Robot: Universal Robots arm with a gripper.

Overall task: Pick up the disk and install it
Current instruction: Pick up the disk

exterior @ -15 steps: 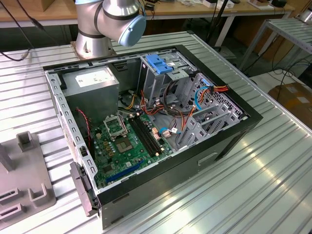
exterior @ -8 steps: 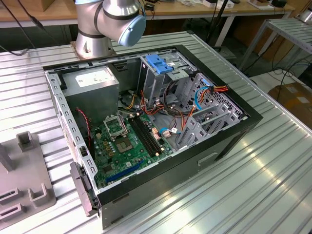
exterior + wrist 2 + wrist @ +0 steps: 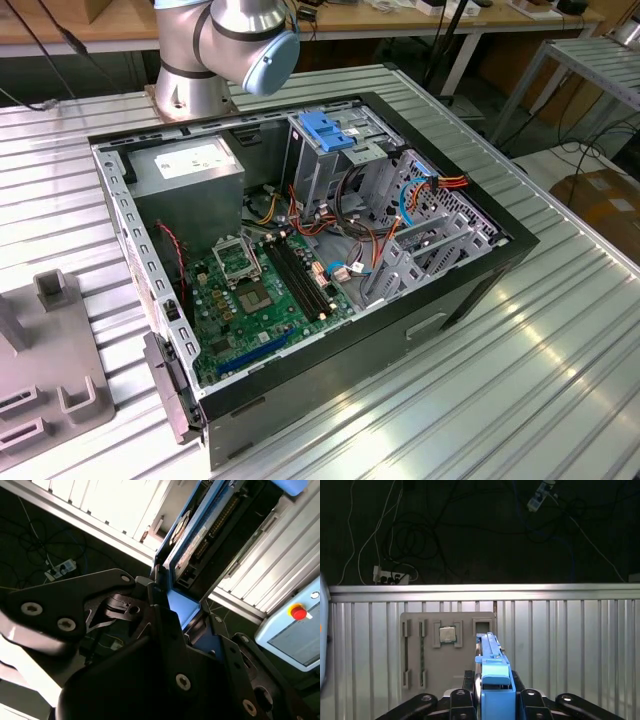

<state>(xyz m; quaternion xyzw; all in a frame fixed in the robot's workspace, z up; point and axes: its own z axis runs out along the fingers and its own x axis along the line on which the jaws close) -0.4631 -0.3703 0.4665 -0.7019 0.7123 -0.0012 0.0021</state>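
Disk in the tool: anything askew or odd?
Nothing stands out. In the first wrist view the disk sits edge-on and straight in the tool, with the grey fixture tray behind it.

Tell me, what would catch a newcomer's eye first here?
First, the open computer case in the middle of the exterior view, with its green motherboard. Then, in the first wrist view, the blue-railed disk held edge-on in the jaws of the gripper, a grey tray beyond it.

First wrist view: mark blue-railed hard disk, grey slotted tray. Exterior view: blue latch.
Blue-railed dark metal hard disk [image 3: 492, 680], first wrist view, blue rail end.
Flat grey slotted plastic tray [image 3: 445, 667], first wrist view, bare face.
Blue plastic latch [image 3: 328, 130], exterior view, top face.
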